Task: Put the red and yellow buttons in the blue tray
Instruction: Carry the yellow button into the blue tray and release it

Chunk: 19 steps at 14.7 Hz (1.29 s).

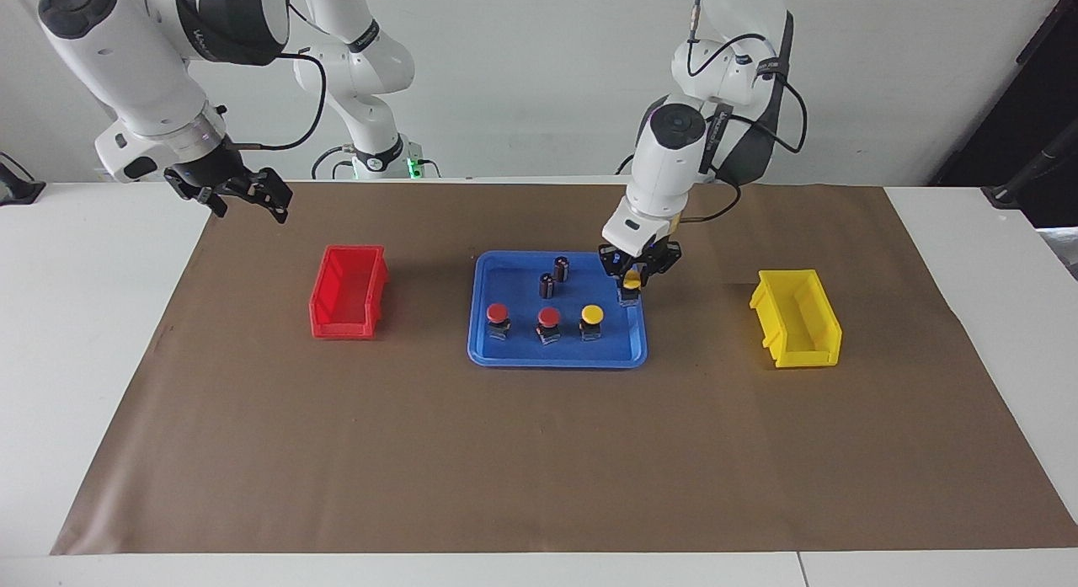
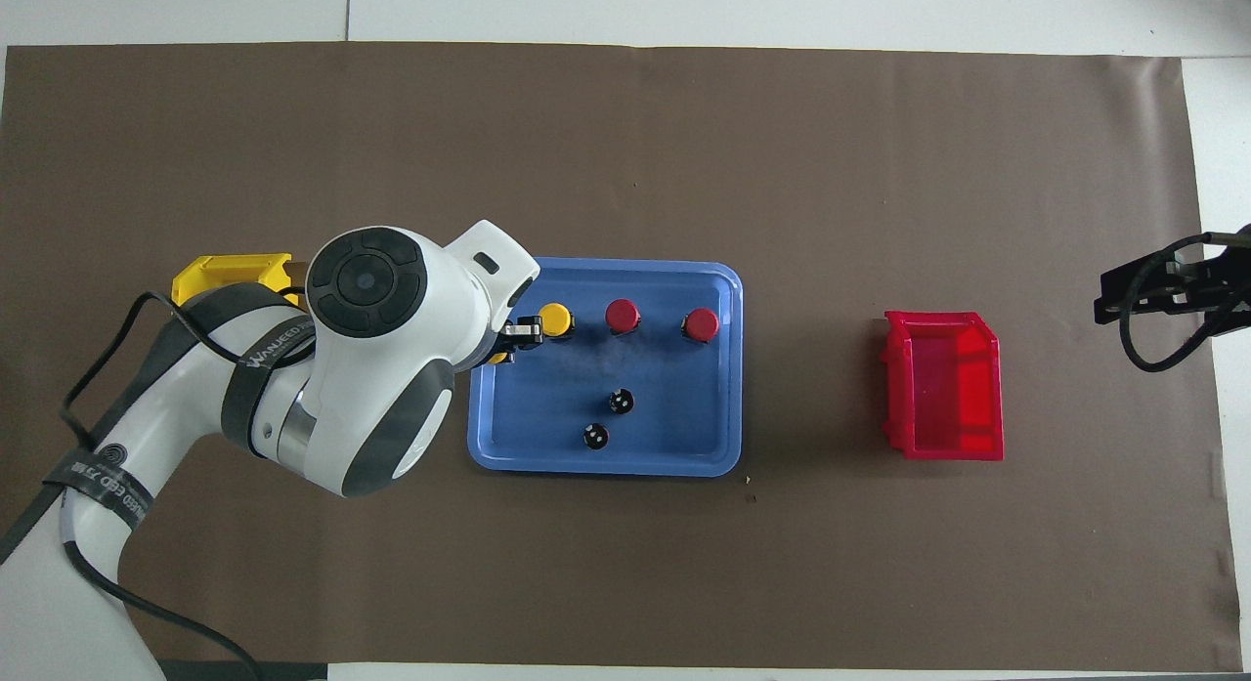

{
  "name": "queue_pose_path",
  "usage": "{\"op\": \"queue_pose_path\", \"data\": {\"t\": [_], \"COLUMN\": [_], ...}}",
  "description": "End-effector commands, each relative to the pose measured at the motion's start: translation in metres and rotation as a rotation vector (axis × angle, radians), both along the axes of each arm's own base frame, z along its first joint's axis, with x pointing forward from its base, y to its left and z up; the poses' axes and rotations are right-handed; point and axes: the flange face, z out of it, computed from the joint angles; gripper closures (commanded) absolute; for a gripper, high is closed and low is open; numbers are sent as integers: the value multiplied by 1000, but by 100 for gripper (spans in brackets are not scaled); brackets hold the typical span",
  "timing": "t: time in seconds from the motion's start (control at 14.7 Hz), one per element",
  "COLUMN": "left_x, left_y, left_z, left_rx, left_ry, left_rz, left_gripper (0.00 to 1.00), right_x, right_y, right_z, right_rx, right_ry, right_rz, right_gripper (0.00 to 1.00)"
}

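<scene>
The blue tray lies mid-table. Two red buttons and one yellow button stand in a row in it. My left gripper hangs over the tray's end toward the left arm, shut on a second yellow button; in the overhead view the arm hides most of that button. My right gripper waits open above the table's right-arm end, holding nothing.
Two dark capless cylinders stand in the tray nearer the robots. A red bin sits toward the right arm's end, a yellow bin toward the left arm's end.
</scene>
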Motion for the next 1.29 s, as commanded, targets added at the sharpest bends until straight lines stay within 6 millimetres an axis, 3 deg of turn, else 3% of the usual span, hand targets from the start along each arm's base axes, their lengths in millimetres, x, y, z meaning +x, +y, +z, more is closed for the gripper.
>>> {"op": "queue_pose_path", "data": {"t": [0.0,0.48,0.54,0.61,0.68,0.82,1.23], "left_x": [2,13,14,14,14,14,23], "left_y": [-10,-6,-5,-5,-5,-5,5], "left_z": [-17,-40,-40,-40,-40,-39,-24], "left_rx": [-13,-14,-14,-14,-14,-13,-7], "left_ry": [-24,-31,-31,-31,-31,-30,-23], "left_rz": [39,52,51,49,47,40,50], "left_gripper": [99,98,88,70,43,27,26], "right_x": [-3,-3,-3,-3,-3,-3,-3], "right_y": [-1,-1,-1,-1,-1,-1,-1], "right_z": [-1,-2,-2,-2,-2,-2,-2], "right_rx": [11,11,13,11,13,13,13], "right_ry": [10,11,11,11,11,11,11], "right_rz": [20,20,20,20,20,20,20], "right_gripper": [0,0,0,0,0,0,0]}}
